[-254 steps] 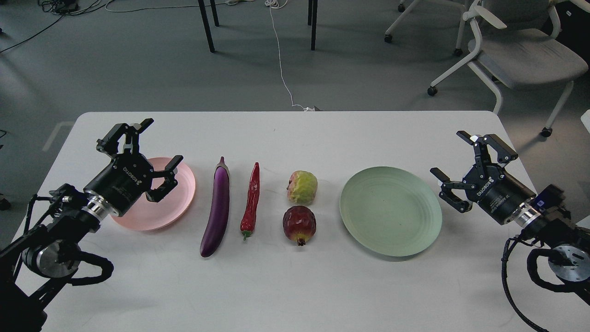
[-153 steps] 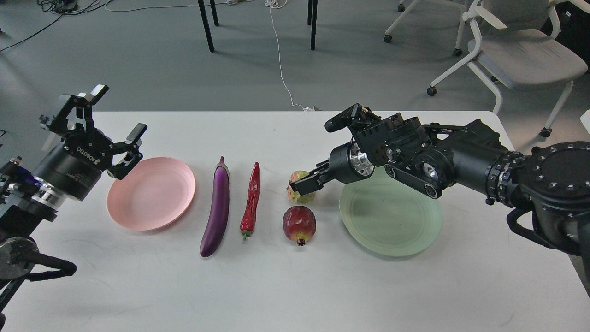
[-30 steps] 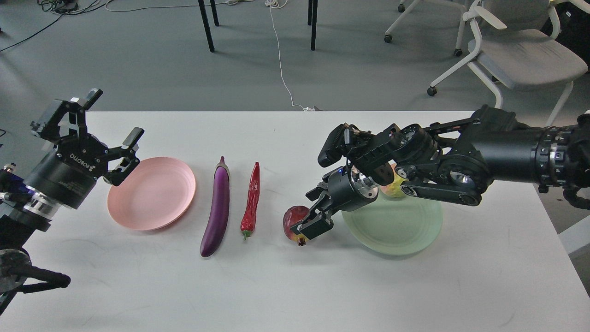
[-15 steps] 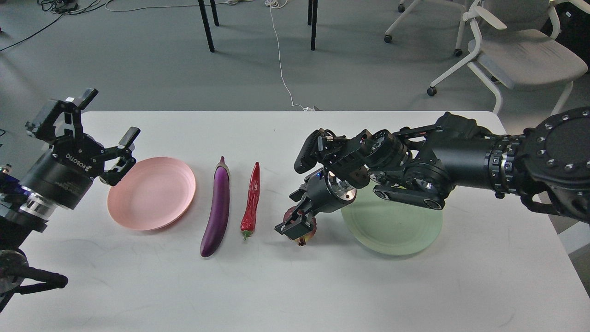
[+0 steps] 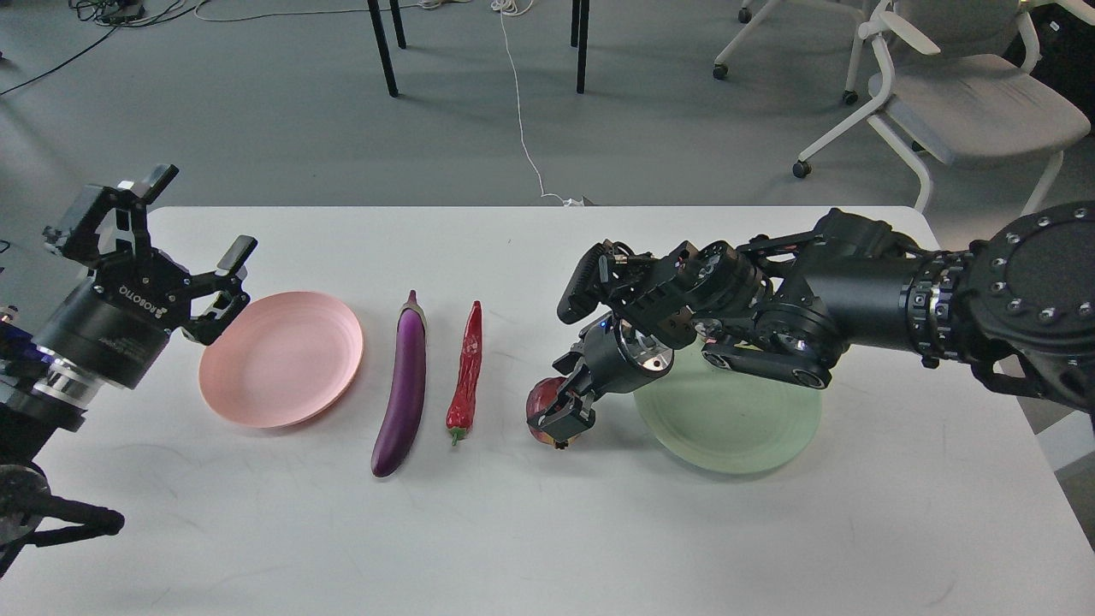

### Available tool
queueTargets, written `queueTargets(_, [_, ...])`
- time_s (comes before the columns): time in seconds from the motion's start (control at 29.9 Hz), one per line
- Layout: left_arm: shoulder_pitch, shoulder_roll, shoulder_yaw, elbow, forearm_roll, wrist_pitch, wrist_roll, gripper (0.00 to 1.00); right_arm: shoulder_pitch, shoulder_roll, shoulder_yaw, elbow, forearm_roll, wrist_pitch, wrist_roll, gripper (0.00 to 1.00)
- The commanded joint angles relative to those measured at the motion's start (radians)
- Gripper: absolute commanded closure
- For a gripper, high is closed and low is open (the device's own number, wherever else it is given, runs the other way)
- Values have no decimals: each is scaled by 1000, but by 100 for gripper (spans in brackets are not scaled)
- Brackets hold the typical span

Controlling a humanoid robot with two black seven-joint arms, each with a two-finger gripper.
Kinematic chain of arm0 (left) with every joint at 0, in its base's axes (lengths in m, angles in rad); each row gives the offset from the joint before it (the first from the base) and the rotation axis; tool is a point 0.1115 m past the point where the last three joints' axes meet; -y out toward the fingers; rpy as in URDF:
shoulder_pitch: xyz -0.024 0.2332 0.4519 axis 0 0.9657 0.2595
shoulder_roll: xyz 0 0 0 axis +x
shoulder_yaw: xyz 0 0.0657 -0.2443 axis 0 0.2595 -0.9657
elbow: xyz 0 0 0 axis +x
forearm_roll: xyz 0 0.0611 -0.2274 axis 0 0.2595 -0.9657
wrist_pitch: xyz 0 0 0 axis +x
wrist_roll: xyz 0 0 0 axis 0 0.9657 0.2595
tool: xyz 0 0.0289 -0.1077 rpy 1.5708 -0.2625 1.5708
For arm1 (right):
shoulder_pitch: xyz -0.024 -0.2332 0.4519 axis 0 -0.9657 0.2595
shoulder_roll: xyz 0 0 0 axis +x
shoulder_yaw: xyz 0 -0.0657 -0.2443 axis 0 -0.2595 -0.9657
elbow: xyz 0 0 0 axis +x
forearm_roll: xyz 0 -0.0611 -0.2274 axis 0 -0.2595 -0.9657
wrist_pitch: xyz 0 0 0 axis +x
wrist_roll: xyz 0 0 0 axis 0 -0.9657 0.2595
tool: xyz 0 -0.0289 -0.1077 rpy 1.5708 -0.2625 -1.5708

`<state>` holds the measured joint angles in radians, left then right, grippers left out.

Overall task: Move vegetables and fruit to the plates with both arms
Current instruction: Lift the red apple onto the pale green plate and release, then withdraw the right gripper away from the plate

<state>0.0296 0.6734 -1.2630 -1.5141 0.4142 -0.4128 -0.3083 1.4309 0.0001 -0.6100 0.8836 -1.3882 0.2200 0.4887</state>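
Head view: right gripper [image 5: 560, 417] clamped on the dark red round pomegranate-like fruit [image 5: 542, 404], just left of the pale green ringed plate [image 5: 753, 436]. Left gripper [image 5: 167, 257], fingers apart, hovers beside the pale pink round plate [image 5: 282, 359]. Glossy purple eggplant [image 5: 404, 385] and wrinkled red chili pepper [image 5: 465, 368] lie between the plates.

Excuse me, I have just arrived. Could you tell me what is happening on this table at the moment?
A two-armed robot is sorting produce onto plates. Its right gripper has its jaws around the dark red fruit, low over the table just left of the green plate; whether it is lifted is unclear. The left gripper hangs open beside the bare pink plate. The eggplant and red chili lie untouched between the plates.
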Motion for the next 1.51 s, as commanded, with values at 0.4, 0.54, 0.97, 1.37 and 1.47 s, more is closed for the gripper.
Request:
queueTargets(0.4, [9,-2,-15,-11,0,-3,0,0,141,-144,10,98,3,1,0,58])
queueTargets(0.54, [9,-2,-15,-18,1,-3,0,0,186,-299,1,231,-11,5,0,58])
queueTargets(0.97, [10,-11,-12,-29,5,2,0,0,105,-499,-73,319,-77,4,0,39])
queueTargets(1.37, [9,-6,-12,-29,8,2,3,0,82,-532,37,321,-40,-7,0,3])
queueTargets(1.47, [9,-3,-12,-29,11,2,3,0,25,-560,177,318,96,-10,0,3])
